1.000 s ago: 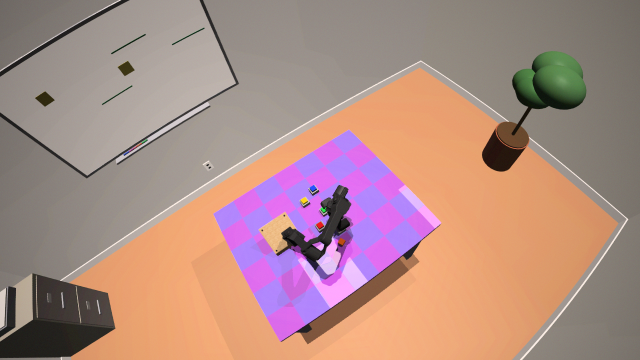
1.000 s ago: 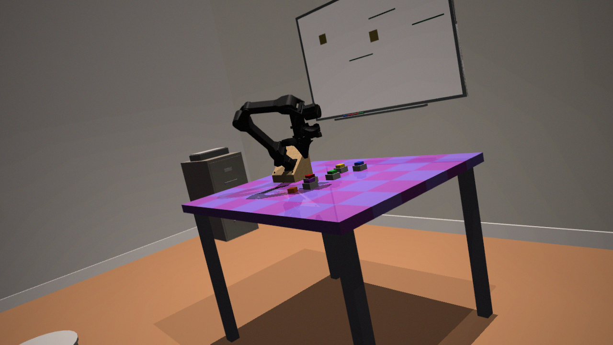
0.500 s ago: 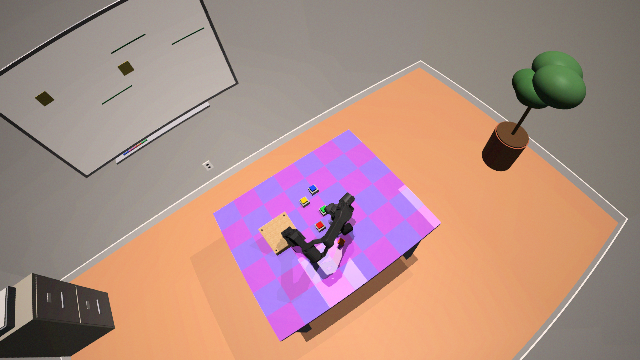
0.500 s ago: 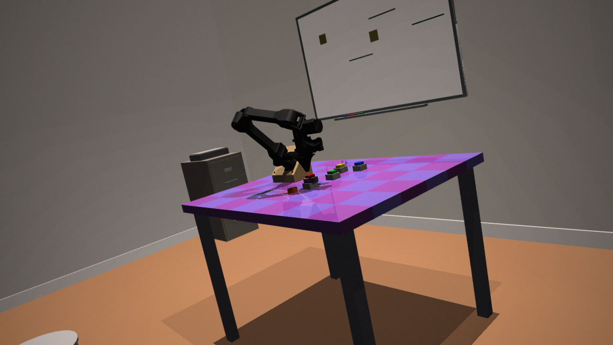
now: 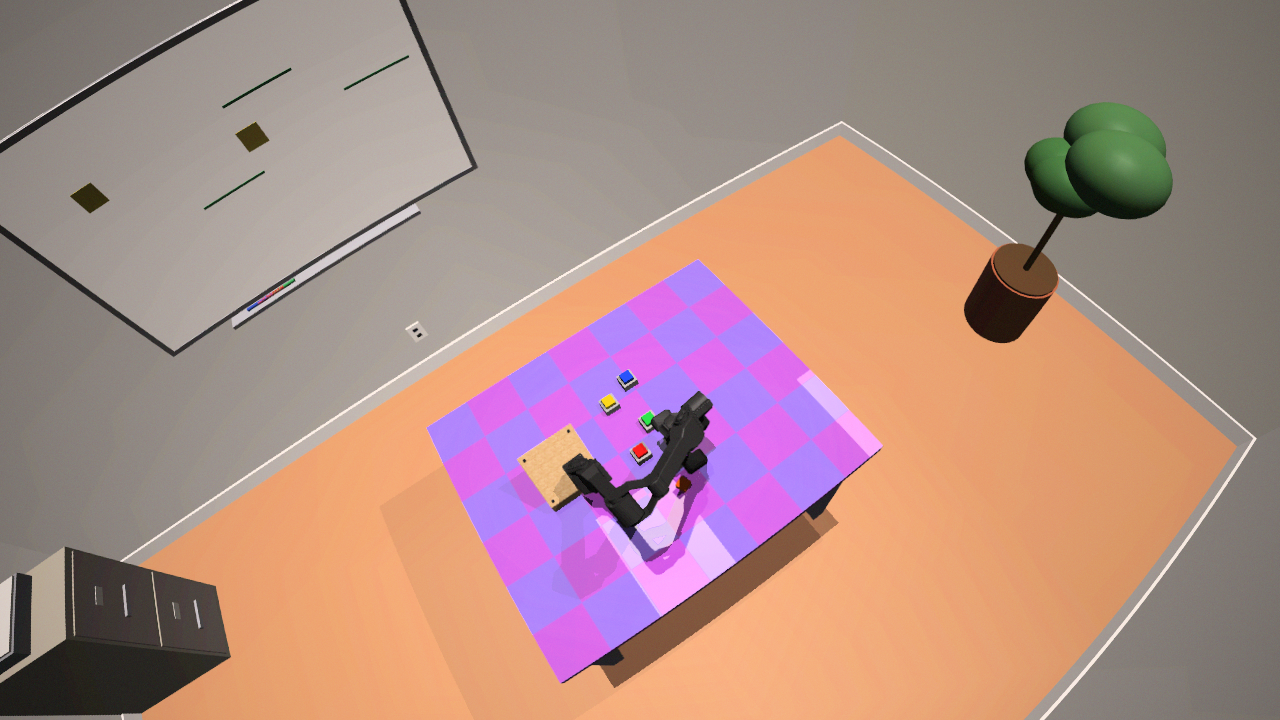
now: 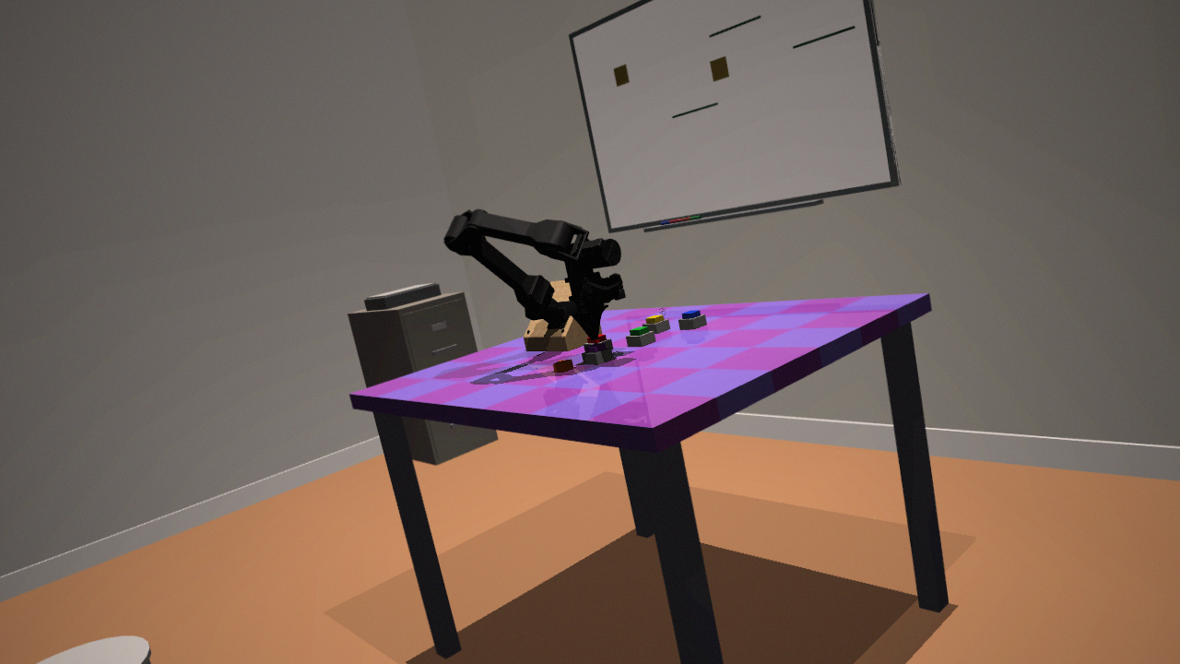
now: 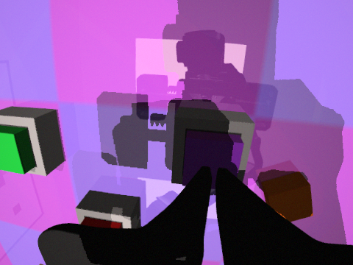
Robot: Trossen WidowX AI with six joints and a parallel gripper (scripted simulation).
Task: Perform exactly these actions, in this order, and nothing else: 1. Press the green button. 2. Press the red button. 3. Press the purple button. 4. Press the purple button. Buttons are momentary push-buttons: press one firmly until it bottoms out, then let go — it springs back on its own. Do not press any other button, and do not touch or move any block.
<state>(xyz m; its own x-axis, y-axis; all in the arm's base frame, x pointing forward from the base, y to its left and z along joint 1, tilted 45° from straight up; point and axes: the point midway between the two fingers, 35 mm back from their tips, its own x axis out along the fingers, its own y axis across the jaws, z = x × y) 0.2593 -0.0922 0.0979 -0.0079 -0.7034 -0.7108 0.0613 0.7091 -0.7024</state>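
Note:
My gripper is shut and empty, pointing down at the purple button. Its tips overlap the near part of the purple cap in the wrist view; I cannot tell whether they touch it. The arm hides the purple button in the top view. The red button stands beside it, partly behind a finger at the lower left of the wrist view. The green button stands at the left in the wrist view, clear of the fingers.
An orange block lies close to the purple button, right of the fingers in the wrist view. A yellow button and a blue button stand beyond the green one. A wooden board is by the arm's base.

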